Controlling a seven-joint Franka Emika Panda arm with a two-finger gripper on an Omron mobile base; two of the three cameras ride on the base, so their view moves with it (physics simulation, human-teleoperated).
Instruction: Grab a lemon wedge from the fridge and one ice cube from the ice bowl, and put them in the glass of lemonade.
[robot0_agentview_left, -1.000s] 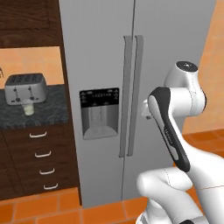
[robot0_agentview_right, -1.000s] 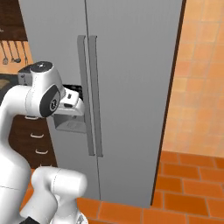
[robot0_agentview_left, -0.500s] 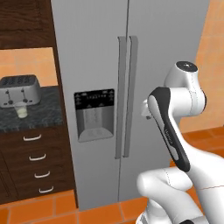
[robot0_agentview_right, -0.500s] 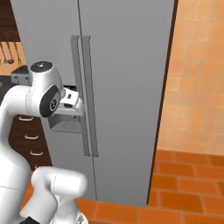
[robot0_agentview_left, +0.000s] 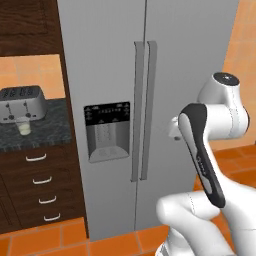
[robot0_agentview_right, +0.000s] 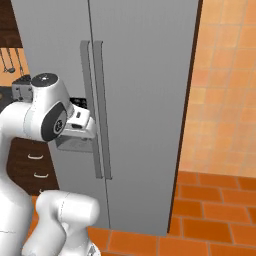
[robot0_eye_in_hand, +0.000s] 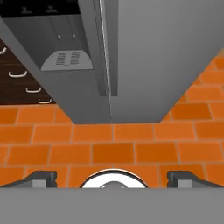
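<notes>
The grey steel fridge (robot0_agentview_left: 165, 75) stands in front of me with both doors closed; its long vertical handles (robot0_agentview_left: 144, 110) meet at the middle and a black dispenser panel (robot0_agentview_left: 107, 131) sits in the left door. The lemon wedge is hidden. The ice bowl is out of view. The glass of lemonade (robot0_agentview_left: 23, 128) stands on the dark counter at the far left, just in front of a toaster (robot0_agentview_left: 20, 102). My gripper (robot0_eye_in_hand: 113, 177) is open with nothing between its fingertips (robot0_eye_in_hand: 41, 177). It looks down at the fridge's foot (robot0_eye_in_hand: 113, 109) and the orange floor, well short of the doors.
Dark wood drawers (robot0_agentview_left: 40, 185) sit under the counter (robot0_agentview_left: 50, 132) to the left of the fridge. An orange tiled wall (robot0_agentview_right: 225, 90) runs to the fridge's right. Orange floor tiles (robot0_eye_in_hand: 113, 144) lie open in front of the doors. My folded arm (robot0_agentview_left: 205, 150) stands close before the right door.
The whole scene has slid slightly left in both base views, so the base has driven a little. The folded arm has drawn back and down a little and the gripper stays open.
</notes>
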